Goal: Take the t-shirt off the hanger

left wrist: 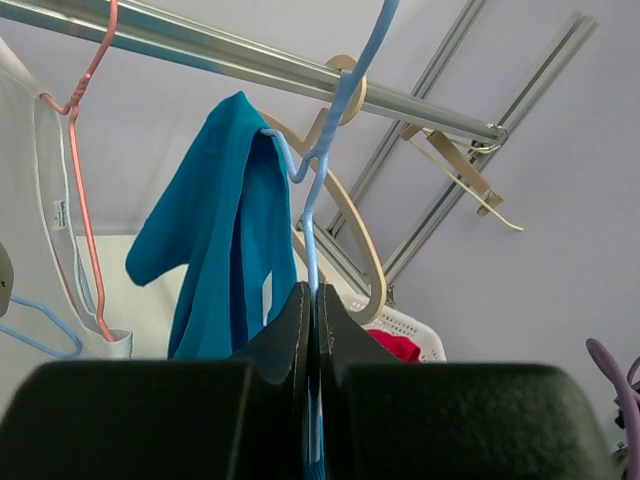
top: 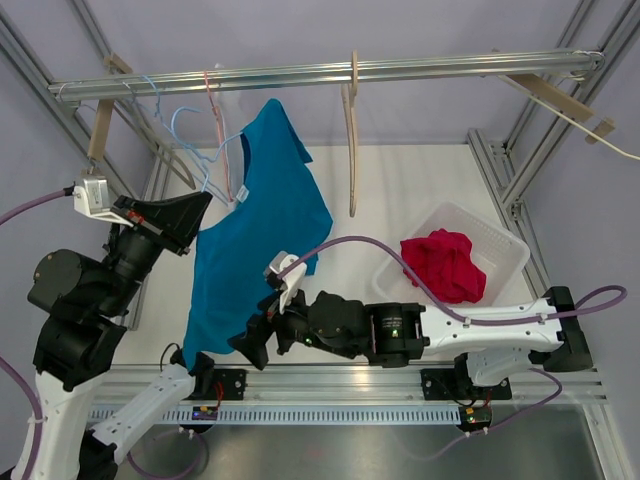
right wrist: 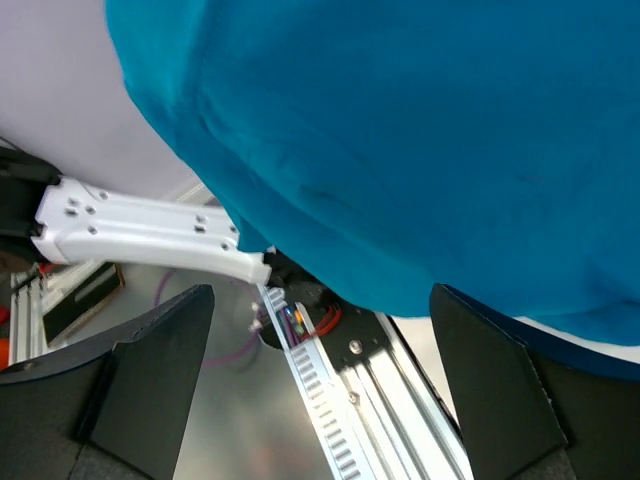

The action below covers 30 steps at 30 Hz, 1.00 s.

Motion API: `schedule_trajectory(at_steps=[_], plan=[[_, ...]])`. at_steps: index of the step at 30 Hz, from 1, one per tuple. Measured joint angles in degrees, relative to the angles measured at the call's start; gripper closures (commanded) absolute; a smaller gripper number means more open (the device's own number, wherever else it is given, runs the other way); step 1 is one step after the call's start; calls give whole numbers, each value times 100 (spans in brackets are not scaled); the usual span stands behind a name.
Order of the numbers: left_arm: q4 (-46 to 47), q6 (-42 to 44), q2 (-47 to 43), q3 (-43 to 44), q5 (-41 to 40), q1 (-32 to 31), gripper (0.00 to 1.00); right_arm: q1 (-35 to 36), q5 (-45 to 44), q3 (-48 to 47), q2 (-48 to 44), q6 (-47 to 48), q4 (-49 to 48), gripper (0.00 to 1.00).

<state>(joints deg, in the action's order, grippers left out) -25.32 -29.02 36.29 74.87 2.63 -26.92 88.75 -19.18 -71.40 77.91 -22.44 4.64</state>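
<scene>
You look down on the white bench [top: 400, 180] from high behind its near edge. Your left wrist view faces up toward the silver metal rail [left wrist: 220, 52]. Your right wrist view sits close against the teal cloth t-shirt [right wrist: 400, 150], shared by all three.

The t-shirt [top: 255, 230] is soft, matt teal cloth falling in loose folds. The hanger [left wrist: 343, 100] is thin blue wire with a smooth, faintly glossy coat, and the pink hanger [left wrist: 85, 180] beside it looks the same. The rail [top: 320, 75] is brushed metal with a dull sheen. The far wood hanger [top: 351, 140] is pale and smooth. The basket [top: 505, 255] on the right is white plastic lattice and holds crumpled red cloth [top: 445, 262]. The jaws are black, matt and finely grained.
</scene>
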Motion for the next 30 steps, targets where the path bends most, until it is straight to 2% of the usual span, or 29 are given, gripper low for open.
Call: schedule_trajectory(at_steps=[6, 11, 15, 19, 20, 22, 24, 26, 27, 28, 29, 30], plan=[[168, -415, -149, -319, -389, 0, 100, 367, -940, -247, 310, -214, -203, 1], [199, -688, -170, -492, -745, 0, 100, 730, -1917, -717, 953, -219, -175, 0], [317, -841, -168, -492, -881, 0, 100, 835, -2201, -929, 1283, -223, -177, 1], [494, -960, -170, -581, -942, 0, 100, 839, -2415, -1062, 1445, -245, -133, 9], [551, -1005, -170, -634, -949, 0, 100, 839, -2485, -1117, 1486, -245, -131, 17], [603, -1075, -170, -732, -953, 0, 100, 839, -2625, -1226, 1572, -245, -131, 20], [619, -1150, -170, -813, -953, 0, 100, 839, -2747, -1268, 1620, -232, -138, 27], [675, -1211, -188, -907, -957, 0, 100, 839, -2861, -1281, 1661, -190, -138, 42], [699, -1239, -212, -955, -960, 0, 100, 839, -2918, -1287, 1685, -164, -140, 63], [699, -1270, -245, -992, -962, 0, 100, 839, -2977, -1287, 1703, -177, -140, 91], [699, -1290, -264, -1014, -964, 0, 100, 839, -2986, -1287, 1709, -118, -138, 92], [702, -1296, -286, -1023, -970, 0, 100, 839, -2997, -1287, 1709, -151, -140, 100]])
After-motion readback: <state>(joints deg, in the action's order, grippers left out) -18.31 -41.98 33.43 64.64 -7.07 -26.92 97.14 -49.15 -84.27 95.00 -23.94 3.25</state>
